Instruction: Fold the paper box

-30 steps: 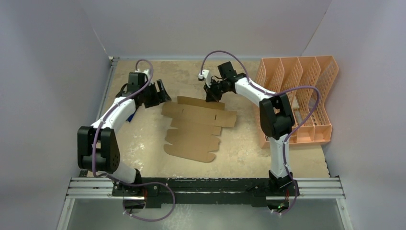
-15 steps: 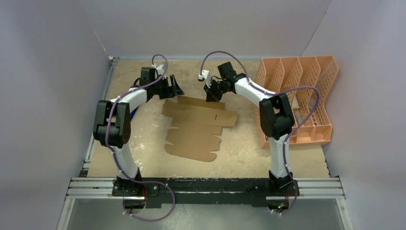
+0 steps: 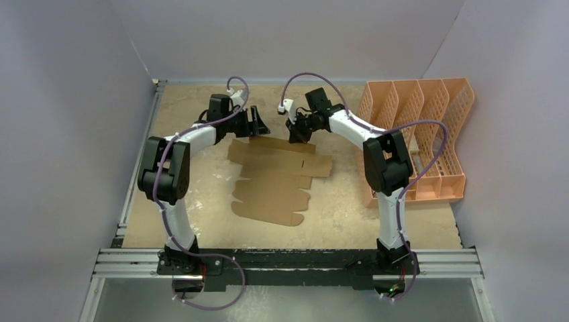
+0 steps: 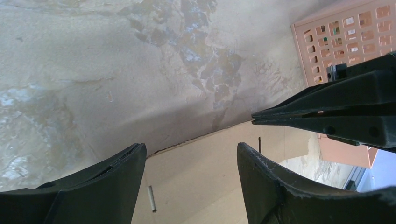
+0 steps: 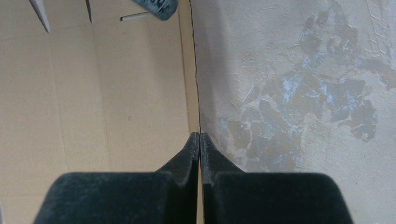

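Note:
The paper box (image 3: 275, 178) is a flat brown die-cut cardboard sheet lying mid-table. My right gripper (image 3: 296, 137) is shut on its far edge, and in the right wrist view (image 5: 200, 135) the closed fingers pinch that edge of the cardboard (image 5: 116, 93). My left gripper (image 3: 259, 125) is open at the far left part of the same edge. From the left wrist, its fingers (image 4: 189, 147) straddle the edge of the sheet (image 4: 201, 182) with nothing held. There the edge casts a shadow on the table and the right gripper (image 4: 327, 114) shows on the right.
A peach-orange perforated file organizer (image 3: 416, 141) stands along the right side of the table, also visible from the left wrist (image 4: 345, 42). Purple-grey walls close in the table at the back and both sides. The arm bases sit on a rail at the near edge.
My left arm has swung right and farther back, from left of the sheet to its far edge, still open. The right gripper has kept its grip and place.

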